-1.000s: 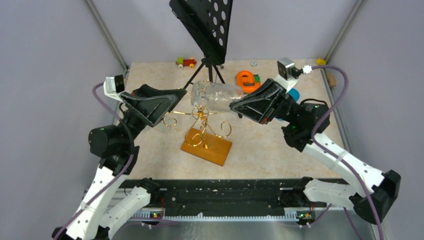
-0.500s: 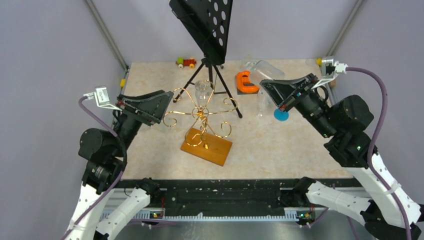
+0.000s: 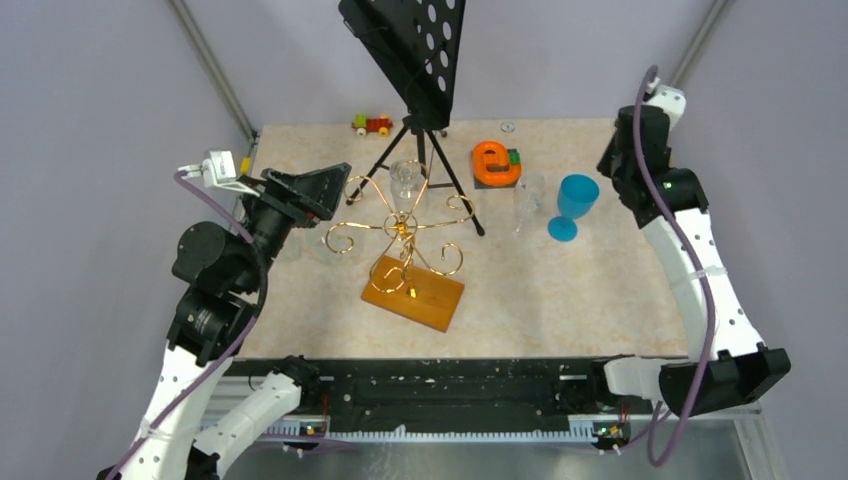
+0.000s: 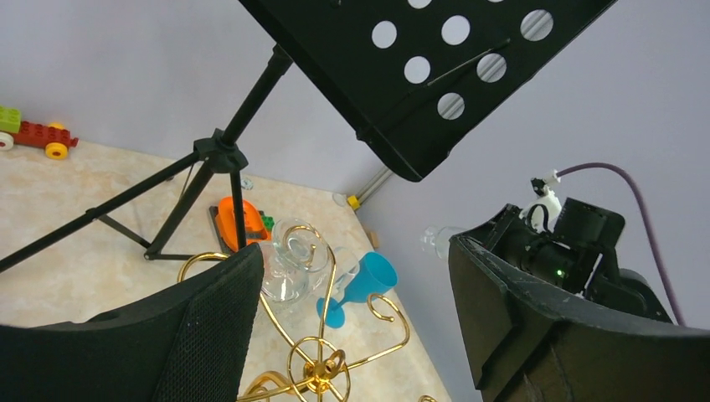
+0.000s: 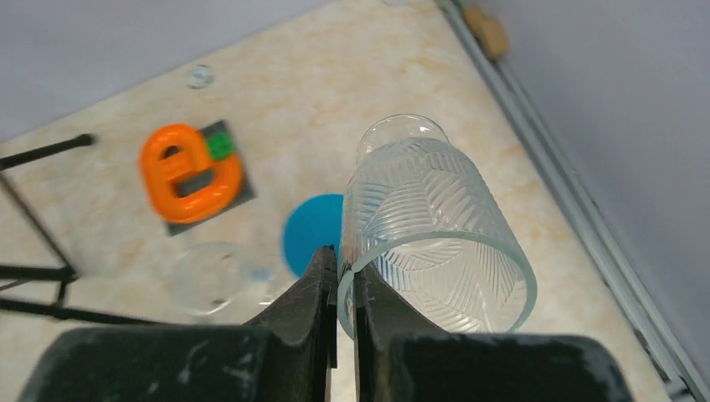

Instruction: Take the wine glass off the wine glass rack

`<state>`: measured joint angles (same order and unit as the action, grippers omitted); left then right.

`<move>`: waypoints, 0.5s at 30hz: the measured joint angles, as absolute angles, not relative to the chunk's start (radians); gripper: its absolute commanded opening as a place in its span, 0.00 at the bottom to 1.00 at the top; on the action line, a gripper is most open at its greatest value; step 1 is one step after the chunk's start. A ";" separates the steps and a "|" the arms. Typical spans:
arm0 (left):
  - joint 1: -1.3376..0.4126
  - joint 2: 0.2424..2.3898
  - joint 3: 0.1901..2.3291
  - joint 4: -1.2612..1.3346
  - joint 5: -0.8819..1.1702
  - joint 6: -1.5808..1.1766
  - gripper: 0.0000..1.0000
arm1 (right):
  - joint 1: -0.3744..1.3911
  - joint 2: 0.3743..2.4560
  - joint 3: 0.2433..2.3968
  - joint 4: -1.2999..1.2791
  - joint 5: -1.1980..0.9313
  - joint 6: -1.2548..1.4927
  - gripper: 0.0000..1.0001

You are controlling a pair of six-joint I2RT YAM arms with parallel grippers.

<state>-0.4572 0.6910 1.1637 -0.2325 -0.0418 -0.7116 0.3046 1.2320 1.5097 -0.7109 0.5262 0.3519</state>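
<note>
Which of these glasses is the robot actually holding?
The clear leaf-patterned glass, pinched by its rim in the right gripper. The blue goblet and a plain clear glass stand on the table; a fourth glass is on the gold rack.

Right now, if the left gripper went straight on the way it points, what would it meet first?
Most likely the left gripper meets the wine glass rack first, at its upper scroll arm, with the clear wine glass right by it. Depth is unclear, so either could come first.
</note>
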 measured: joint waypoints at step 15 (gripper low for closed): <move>-0.457 0.738 1.214 -0.289 0.023 -0.676 0.83 | -0.132 1.435 1.243 -0.711 0.096 0.441 0.00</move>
<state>-0.4568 0.7383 1.2137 -0.2890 0.0227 -0.6762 -0.1318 1.4349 1.2430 -0.7109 0.0956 0.4408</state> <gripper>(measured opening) 0.832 0.052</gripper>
